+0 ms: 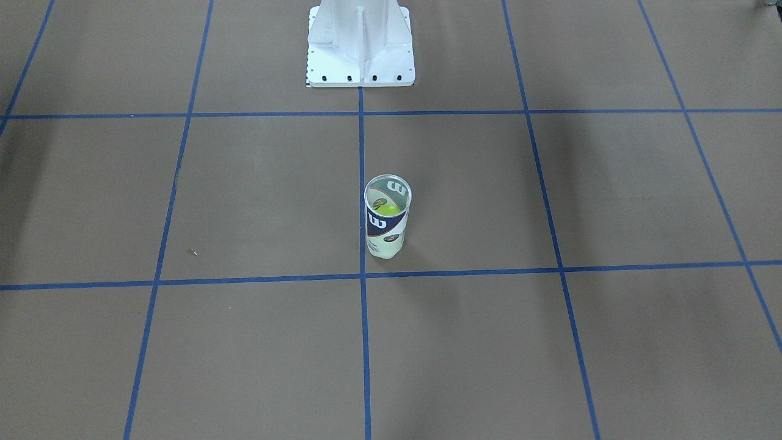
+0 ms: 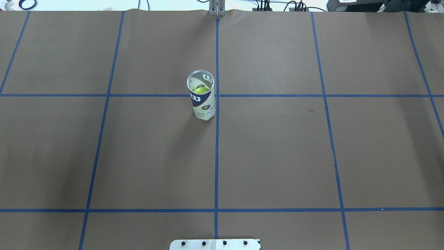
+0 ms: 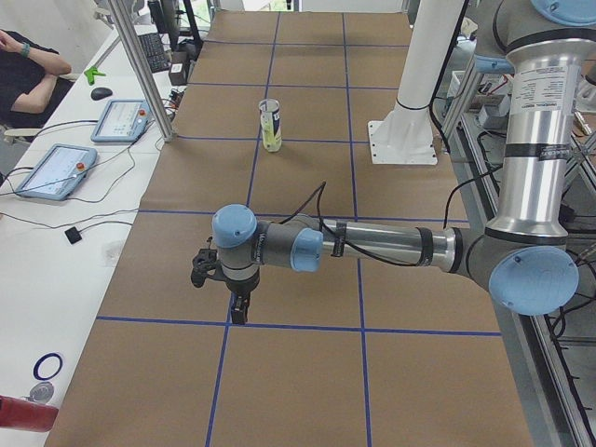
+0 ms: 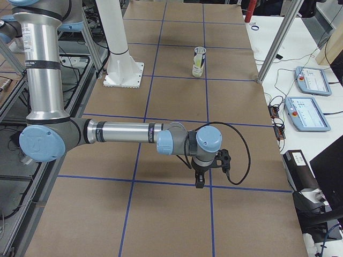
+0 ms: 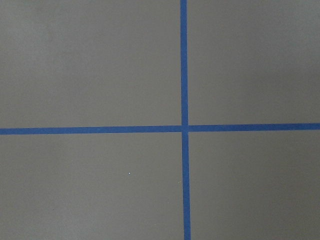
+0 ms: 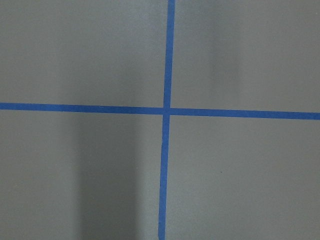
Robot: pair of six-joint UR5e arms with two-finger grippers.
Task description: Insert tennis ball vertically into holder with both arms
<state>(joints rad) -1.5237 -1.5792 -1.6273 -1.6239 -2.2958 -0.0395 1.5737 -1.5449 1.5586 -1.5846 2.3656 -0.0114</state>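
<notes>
The holder (image 1: 387,220) stands upright near the table's middle, open end up; it also shows in the overhead view (image 2: 202,97) and both side views (image 3: 270,125) (image 4: 199,61). The tennis ball (image 1: 389,210) sits inside it, seen through the rim in the overhead view (image 2: 201,90) too. My left gripper (image 3: 238,312) shows only in the exterior left view, points down over the table far from the holder, and I cannot tell whether it is open. My right gripper (image 4: 200,181) shows only in the exterior right view, likewise far from the holder; its state is unclear.
The white pedestal base (image 1: 360,46) stands at the robot's side of the table. Blue tape lines (image 2: 216,139) grid the brown table cover. Tablets (image 3: 116,121) and cables lie on the side bench. A person (image 3: 28,70) sits beyond it.
</notes>
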